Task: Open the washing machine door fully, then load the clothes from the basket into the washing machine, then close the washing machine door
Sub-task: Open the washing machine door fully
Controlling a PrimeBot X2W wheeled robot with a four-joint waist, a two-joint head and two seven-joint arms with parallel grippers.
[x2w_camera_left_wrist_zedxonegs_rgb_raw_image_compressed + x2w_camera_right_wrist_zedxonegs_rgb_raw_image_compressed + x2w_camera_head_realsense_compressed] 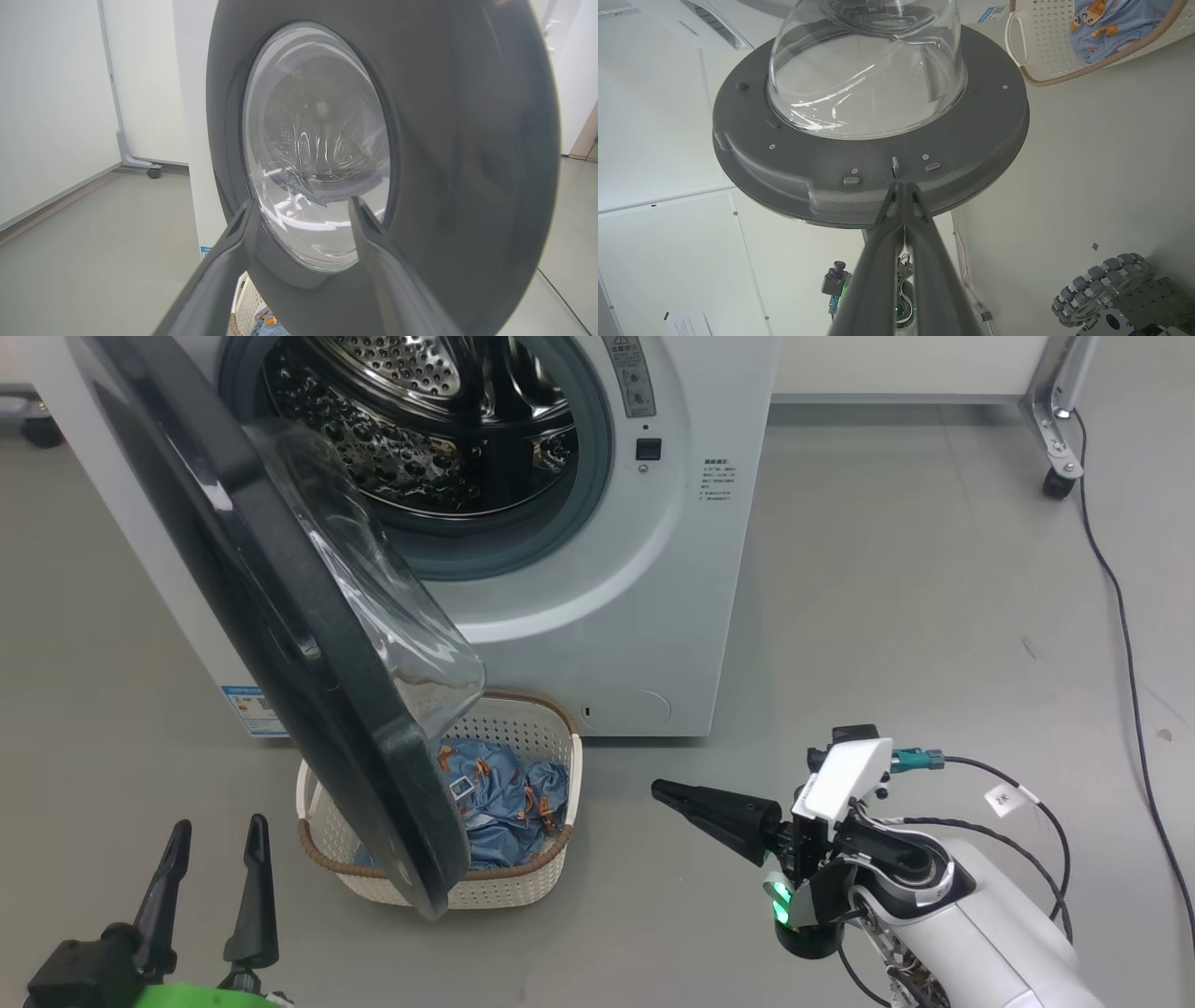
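Observation:
The washing machine (597, 597) stands at the top with its steel drum showing. Its door (280, 607), black-rimmed with a clear glass bowl, hangs partly swung out over the basket (523, 887). The cream basket sits on the floor in front and holds the blue printed clothes (509, 798). My left gripper (217, 835) is open at the lower left, left of the door; the left wrist view faces the door's (467, 163) outer side through the open fingers. My right gripper (658, 791) is shut and empty, pointing left toward the door's edge (878, 186), with the basket (1041, 51) beyond.
A black cable (1125, 644) runs down the floor on the right, past a wheeled metal frame leg (1058, 476). Grey floor stretches between the machine and my right arm. A wheeled base (1101, 289) shows low in the right wrist view.

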